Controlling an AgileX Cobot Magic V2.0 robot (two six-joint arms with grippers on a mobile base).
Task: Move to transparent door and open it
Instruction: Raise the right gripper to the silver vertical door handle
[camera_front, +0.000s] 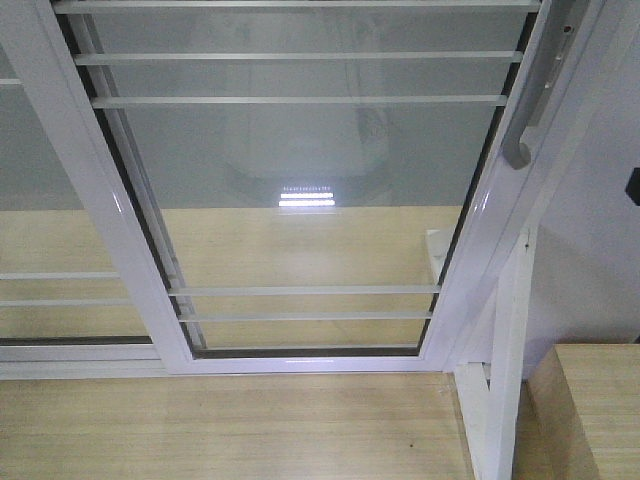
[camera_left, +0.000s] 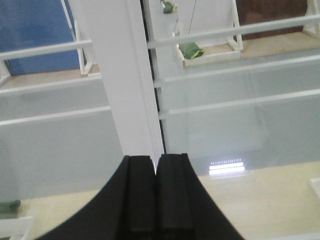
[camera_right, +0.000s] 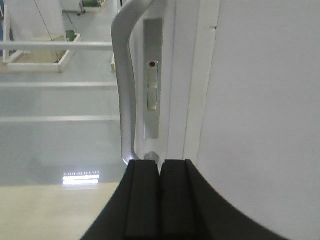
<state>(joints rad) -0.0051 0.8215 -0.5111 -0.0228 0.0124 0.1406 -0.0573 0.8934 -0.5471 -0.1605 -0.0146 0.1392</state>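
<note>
handle (camera_front: 540, 85): upper end cut off by picture edge | green objects (camera_left: 191, 50): too blurred to identify

The right black two-fingered tool (camera_right: 160, 162) sits low and centre, fingers pressed flat together, tips just under the hooked lower end of the curved silver-white handle (camera_right: 125, 100). Beside the handle is a narrow lock plate (camera_right: 152, 85) with a red dot, and left of it the clear-glass transparent door (camera_right: 55, 145), crossed by thin white bars (camera_right: 50, 119).

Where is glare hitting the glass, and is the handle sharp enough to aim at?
Front view: striped light reflection mid-pane on the transparent door; handle soft, upper right. Left wrist view: same reflection low, image hazy. Right wrist view: reflection lower left, clear of the handle, which is fairly sharp above the right pincer.
</note>
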